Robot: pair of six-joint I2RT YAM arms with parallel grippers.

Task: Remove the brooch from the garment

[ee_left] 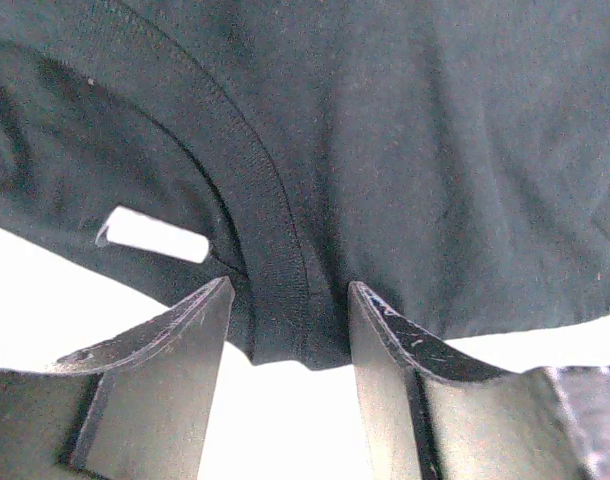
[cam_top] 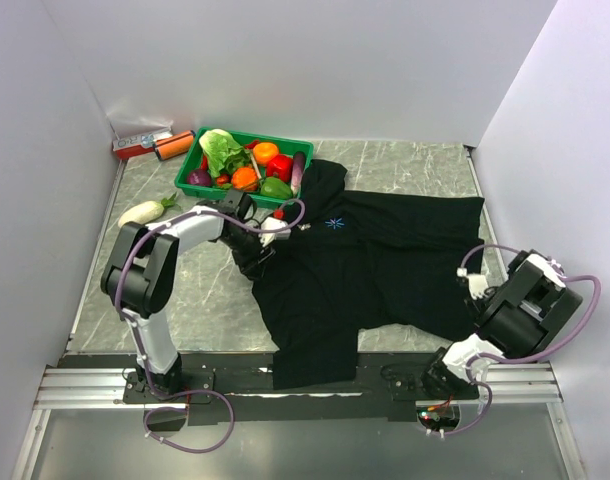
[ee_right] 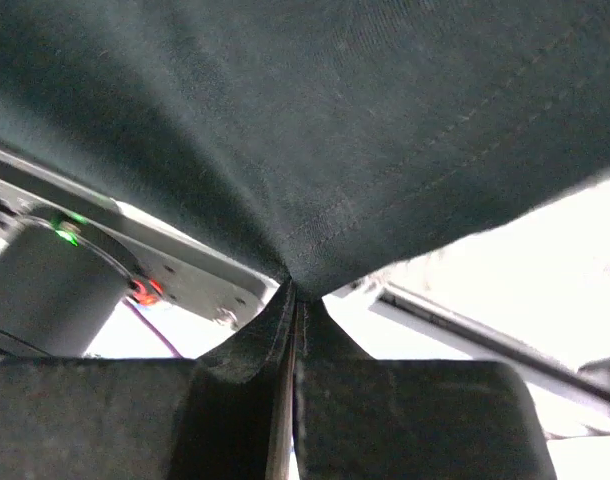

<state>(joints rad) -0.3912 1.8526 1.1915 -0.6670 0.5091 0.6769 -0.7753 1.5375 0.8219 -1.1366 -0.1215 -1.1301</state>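
Note:
The garment (cam_top: 385,265) is a black shirt spread over the table, its collar to the left and its hem to the right. The brooch (cam_top: 334,223), a tiny bluish-white star, is pinned on the chest near the collar. My left gripper (cam_top: 276,231) sits at the collar. In the left wrist view its fingers (ee_left: 211,308) stand apart, astride the ribbed collar (ee_left: 280,300), next to a white label (ee_left: 153,235). My right gripper (cam_top: 474,284) is at the hem. In the right wrist view it (ee_right: 295,298) is shut on a fold of the garment (ee_right: 315,120).
A green tray (cam_top: 287,141) of vegetables stands at the back left, touching the shirt's upper sleeve. A white vegetable (cam_top: 142,212) lies behind the left arm. A red and an orange can (cam_top: 153,146) lie in the back left corner. Walls close in both sides.

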